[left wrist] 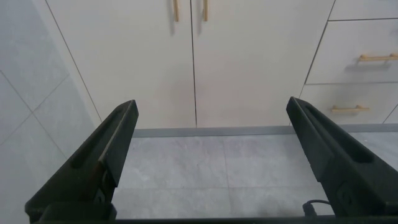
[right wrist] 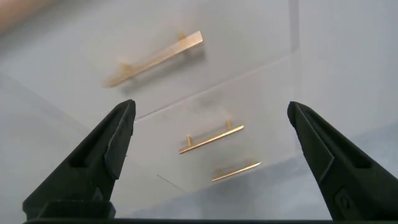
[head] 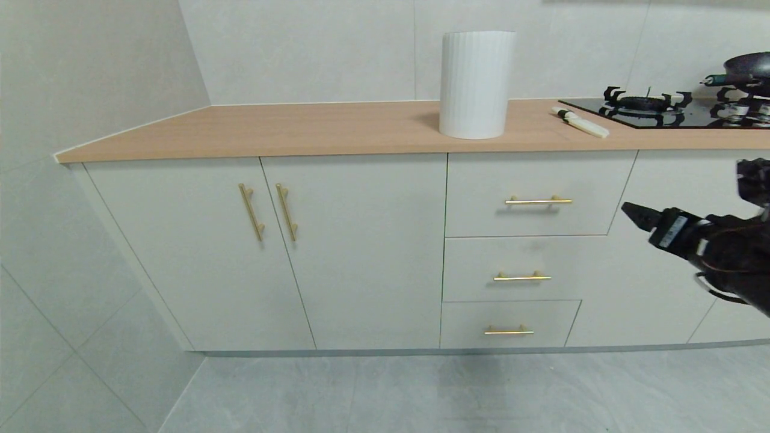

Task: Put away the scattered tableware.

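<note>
A white-handled utensil (head: 580, 122) lies on the wooden countertop (head: 301, 129), just left of the stove. A tall white ribbed holder (head: 475, 84) stands upright a little farther left. My right gripper (head: 637, 215) hangs in front of the cabinet face, right of the drawers and below counter height. In the right wrist view it (right wrist: 210, 107) is open and holds nothing, facing the top drawer handle (right wrist: 155, 59). My left gripper (left wrist: 211, 104) is open and empty, low down, pointing at the base of the cabinet doors (left wrist: 196, 62) and the floor.
Three drawers with gold handles (head: 537, 201) (head: 521, 277) (head: 509, 331) are stacked under the holder. Two doors with gold handles (head: 267, 211) sit to their left. A black gas stove (head: 668, 111) with a dark pan (head: 749, 65) is at the far right. A wall closes the left side.
</note>
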You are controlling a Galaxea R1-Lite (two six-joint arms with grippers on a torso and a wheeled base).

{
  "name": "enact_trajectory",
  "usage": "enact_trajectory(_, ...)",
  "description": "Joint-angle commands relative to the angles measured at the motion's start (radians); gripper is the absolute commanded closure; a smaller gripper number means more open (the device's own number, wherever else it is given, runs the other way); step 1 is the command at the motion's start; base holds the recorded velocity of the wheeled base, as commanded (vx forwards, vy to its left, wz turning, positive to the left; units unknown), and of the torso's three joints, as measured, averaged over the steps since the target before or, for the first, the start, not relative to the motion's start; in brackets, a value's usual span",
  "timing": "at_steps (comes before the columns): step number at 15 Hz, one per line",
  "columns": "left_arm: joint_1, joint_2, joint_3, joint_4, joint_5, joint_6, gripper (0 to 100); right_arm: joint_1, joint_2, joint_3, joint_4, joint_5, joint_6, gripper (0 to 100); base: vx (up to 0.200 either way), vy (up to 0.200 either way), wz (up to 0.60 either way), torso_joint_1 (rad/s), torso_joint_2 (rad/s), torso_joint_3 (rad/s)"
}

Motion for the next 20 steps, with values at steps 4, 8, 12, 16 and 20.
enact_trajectory(4, 0.0, 0.0, 0.0, 0.0, 0.0, 0.0, 0, 0.003, -0.833, 0.147, 0.656, 0.014, -0.204, 0, 0.0, 0.0, 0.0, 0.0, 0.0, 0.0)
enact_trajectory(8, 0.0, 0.0, 0.0, 0.0, 0.0, 0.0, 0, -0.025, -1.187, 0.052, 1.136, -0.045, -0.241, 0, 0.0, 0.0, 0.0, 0.0, 0.0, 0.0)
enact_trajectory(12, 0.0, 0.0, 0.0, 0.0, 0.0, 0.0, 0, -0.129, -1.348, 0.081, 1.228, -0.085, -0.242, 0, 0.0, 0.0, 0.0, 0.0, 0.0, 0.0)
enact_trajectory(16, 0.0, 0.0, 0.0, 0.0, 0.0, 0.0, 0, -0.154, -1.495, 0.216, 1.236, -0.046, -0.299, 0, 0.0, 0.0, 0.0, 0.0, 0.0, 0.0)
enact_trajectory(20, 0.0, 0.0, 0.0, 0.0, 0.0, 0.0, 0, -0.154, -1.495, 0.403, 0.94, 0.127, -0.291, 0, 0.0, 0.0, 0.0, 0.0, 0.0, 0.0)
